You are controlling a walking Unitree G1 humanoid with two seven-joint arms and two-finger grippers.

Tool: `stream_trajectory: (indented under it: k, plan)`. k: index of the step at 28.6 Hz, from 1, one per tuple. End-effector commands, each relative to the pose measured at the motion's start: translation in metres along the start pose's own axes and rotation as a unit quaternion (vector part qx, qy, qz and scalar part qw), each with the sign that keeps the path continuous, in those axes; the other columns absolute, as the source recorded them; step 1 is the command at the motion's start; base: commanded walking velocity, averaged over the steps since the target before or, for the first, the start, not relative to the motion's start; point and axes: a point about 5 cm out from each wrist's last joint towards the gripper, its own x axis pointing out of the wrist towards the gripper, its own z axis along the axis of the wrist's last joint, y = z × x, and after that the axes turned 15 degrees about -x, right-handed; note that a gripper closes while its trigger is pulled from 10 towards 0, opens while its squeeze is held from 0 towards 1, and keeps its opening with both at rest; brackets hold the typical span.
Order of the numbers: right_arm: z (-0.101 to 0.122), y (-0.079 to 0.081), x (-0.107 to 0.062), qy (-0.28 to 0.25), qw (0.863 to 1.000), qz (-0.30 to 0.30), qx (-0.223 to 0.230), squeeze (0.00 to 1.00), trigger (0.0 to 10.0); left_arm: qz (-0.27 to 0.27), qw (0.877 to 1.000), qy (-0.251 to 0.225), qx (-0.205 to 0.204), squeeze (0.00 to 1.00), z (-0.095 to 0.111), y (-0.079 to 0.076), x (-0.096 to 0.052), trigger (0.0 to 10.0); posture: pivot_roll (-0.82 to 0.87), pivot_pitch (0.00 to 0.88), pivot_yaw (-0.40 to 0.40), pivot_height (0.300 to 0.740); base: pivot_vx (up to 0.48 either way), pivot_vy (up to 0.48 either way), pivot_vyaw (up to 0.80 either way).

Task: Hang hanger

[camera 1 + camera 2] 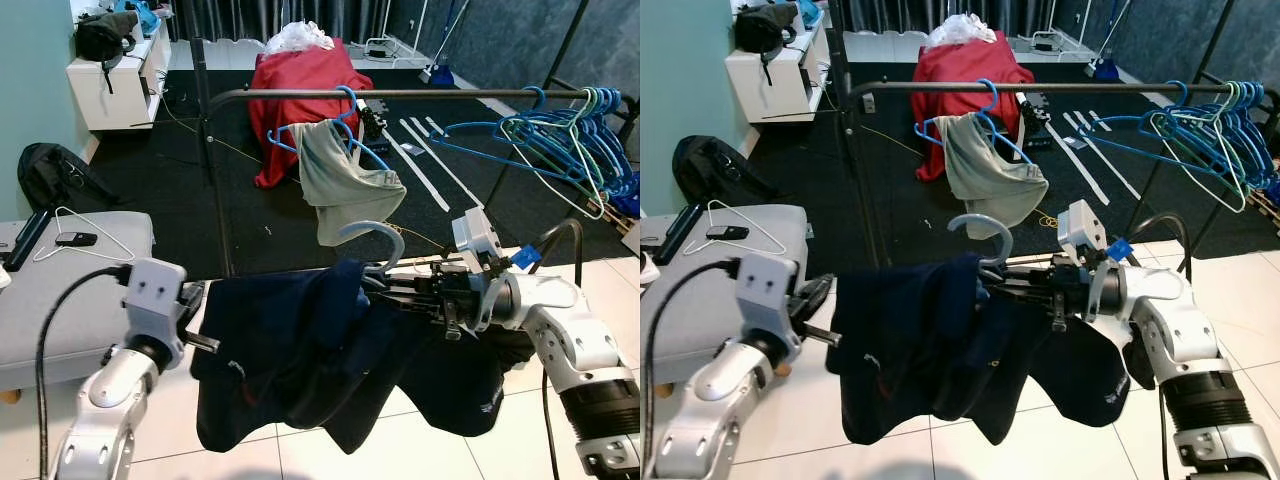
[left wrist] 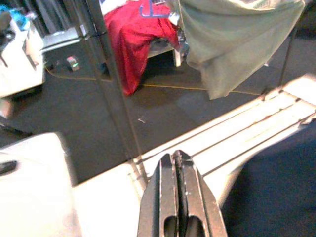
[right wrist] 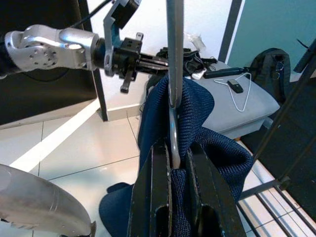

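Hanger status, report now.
Right gripper shut on hanger neck, dark garment draped on it. Left gripper shut, empty, beside garment. Rail ahead; grey shirt hangs near the middle.

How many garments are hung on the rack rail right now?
1: a grey-green garment on a blue hanger near the rail's middle. The dark blue garment remains off the rail, its hanger held by the right gripper.
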Motion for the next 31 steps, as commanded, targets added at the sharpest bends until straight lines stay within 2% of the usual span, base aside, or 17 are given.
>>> stream_trajectory:
  k: [1,2,4,5,10,15,18,19,23,24,26,27,28,29,30,31]
  plan:
    - [0.005,0.001,-0.002,-0.002,1.000,0.007,-0.008,0.00,0.0,0.014,1.000,0.005,0.020,0.00,0.001,0.013,-0.002,0.0,-0.13,0.096,-0.070,0.740,0.000,0.000,0.00]
    - [0.003,0.003,-0.003,0.002,1.000,0.014,-0.003,0.00,0.0,0.022,0.998,0.013,0.051,0.00,0.005,0.027,-0.003,0.0,-0.12,0.097,-0.070,0.740,0.000,0.000,0.00]
    - [0.003,0.003,-0.003,0.002,1.000,0.014,-0.003,0.00,0.0,0.022,0.998,0.013,0.051,0.00,0.005,0.027,-0.003,0.0,-0.12,0.097,-0.070,0.740,0.000,0.000,0.00]
    - [0.002,0.005,-0.003,0.003,1.000,0.018,0.001,0.00,0.0,0.019,0.997,0.021,0.075,0.00,0.009,0.035,-0.003,0.0,-0.12,0.097,-0.067,0.740,0.000,0.000,0.00]
    - [0.002,0.006,-0.003,0.004,1.000,0.020,0.003,0.00,0.0,0.014,0.995,0.029,0.096,0.00,0.010,0.038,-0.003,0.0,-0.12,0.098,-0.068,0.740,0.000,0.000,0.00]
    - [0.000,0.016,-0.006,0.016,0.997,0.062,0.030,0.00,0.0,0.042,0.986,0.035,0.156,0.00,0.013,0.050,0.004,0.0,-0.12,0.096,-0.073,0.740,0.000,0.000,0.00]
    - [0.000,0.019,-0.007,0.018,0.997,0.067,0.033,0.00,0.0,0.021,0.988,0.038,0.151,0.00,0.014,0.047,0.008,0.0,-0.13,0.095,-0.068,0.740,0.000,0.000,0.00]
    - [0.000,0.016,-0.008,0.016,0.998,0.054,0.027,0.00,0.0,-0.071,0.989,0.068,0.115,0.00,0.011,0.027,0.006,9.9,-0.13,0.095,-0.067,0.740,0.000,0.000,0.00]
    - [0.000,0.016,-0.008,0.016,0.998,0.054,0.027,0.00,0.0,-0.071,0.989,0.068,0.115,0.00,0.011,0.027,0.006,9.9,-0.13,0.095,-0.067,0.740,0.000,0.000,0.00]
    - [0.002,0.012,-0.007,0.012,0.999,0.038,0.018,0.00,0.0,-0.148,0.982,0.085,0.080,1.00,0.008,0.008,0.002,10.0,-0.12,0.096,-0.065,0.740,0.000,0.000,0.00]
    - [0.002,0.012,-0.007,0.012,0.999,0.038,0.018,0.00,0.0,-0.148,0.982,0.085,0.080,1.00,0.008,0.008,0.002,10.0,-0.12,0.096,-0.065,0.740,0.000,0.000,0.00]
    - [0.004,0.003,-0.003,0.006,1.000,0.003,-0.003,0.00,0.0,-0.129,0.987,0.089,0.039,1.00,0.005,0.000,0.000,10.0,-0.12,0.096,-0.066,0.740,0.000,0.000,0.00]
    - [0.004,0.003,-0.003,0.006,1.000,0.003,-0.003,0.00,0.0,-0.129,0.987,0.089,0.039,1.00,0.005,0.000,0.000,10.0,-0.12,0.096,-0.066,0.740,0.000,0.000,0.00]
    - [0.005,-0.003,0.002,0.001,1.000,-0.023,-0.017,0.00,0.0,-0.083,0.993,0.084,0.005,1.00,0.002,-0.004,-0.001,10.0,-0.12,0.097,-0.068,0.740,0.000,0.000,0.00]
    - [0.005,-0.003,0.002,0.001,1.000,-0.023,-0.017,0.00,0.0,-0.083,0.993,0.084,0.005,1.00,0.002,-0.004,-0.001,10.0,-0.12,0.097,-0.068,0.740,0.000,0.000,0.00]
    - [0.006,-0.007,0.006,-0.002,0.999,-0.037,-0.024,0.00,0.0,-0.029,0.997,0.076,-0.016,1.00,0.001,-0.003,0.000,10.0,-0.12,0.096,-0.071,0.740,0.000,0.000,0.00]
